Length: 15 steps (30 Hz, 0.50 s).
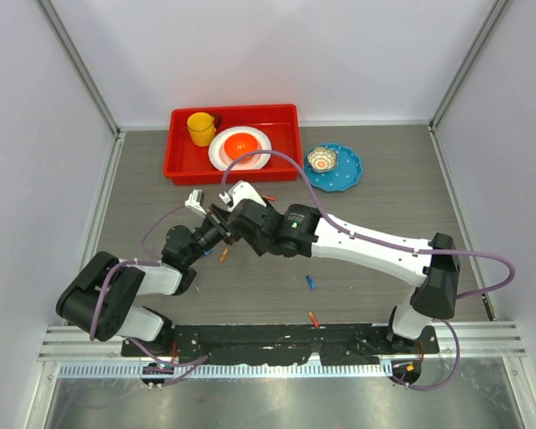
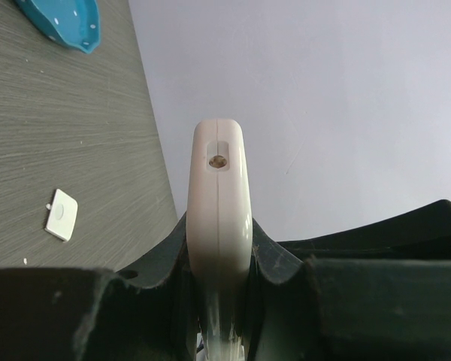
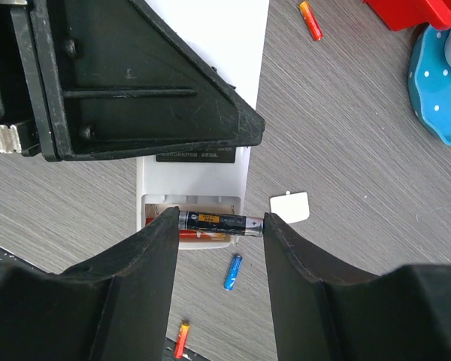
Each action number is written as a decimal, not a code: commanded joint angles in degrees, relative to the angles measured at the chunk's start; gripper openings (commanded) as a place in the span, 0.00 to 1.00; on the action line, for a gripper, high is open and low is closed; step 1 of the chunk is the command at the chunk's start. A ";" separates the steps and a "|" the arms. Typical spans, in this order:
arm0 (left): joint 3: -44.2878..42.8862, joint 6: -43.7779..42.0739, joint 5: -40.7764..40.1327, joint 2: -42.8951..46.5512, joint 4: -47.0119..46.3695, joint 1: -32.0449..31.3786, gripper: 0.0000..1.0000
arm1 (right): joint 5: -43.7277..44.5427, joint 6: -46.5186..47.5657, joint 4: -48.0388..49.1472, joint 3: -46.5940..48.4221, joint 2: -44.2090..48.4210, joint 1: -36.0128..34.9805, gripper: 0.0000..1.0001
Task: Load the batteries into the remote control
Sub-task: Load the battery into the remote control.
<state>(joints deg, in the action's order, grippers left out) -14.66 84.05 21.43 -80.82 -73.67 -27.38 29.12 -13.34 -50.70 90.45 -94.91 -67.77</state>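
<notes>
Remote control point(image 3: 240, 45) flat, white; battery point(image 3: 221, 222) cylindrical

L arm point(image 1: 147, 279) rises from its base at the near left, elbow bent, forearm pointing up and right toward the table centre. L gripper point(image 2: 219, 259) is nearly closed, both fingers pressed on the sides of the remote control point(image 2: 219, 188), which sticks out past the fingertips. R arm point(image 1: 366, 241) reaches from its base at the near right, long and low, to the left, its wrist just beside the L gripper. R gripper point(image 3: 220, 226) looks down, jaws approx. half apart, clamping a dark battery point(image 3: 210, 221) by its two ends.
</notes>
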 commanded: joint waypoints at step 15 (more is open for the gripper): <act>-0.37 0.41 -0.42 1.28 -14.92 -0.31 0.00 | -0.38 0.16 1.83 2.36 -0.89 -0.26 0.59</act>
<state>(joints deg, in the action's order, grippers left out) -14.66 84.01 21.39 -80.82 -73.47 -27.38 28.82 -13.39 -50.13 90.56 -95.42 -67.75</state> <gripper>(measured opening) 0.255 0.582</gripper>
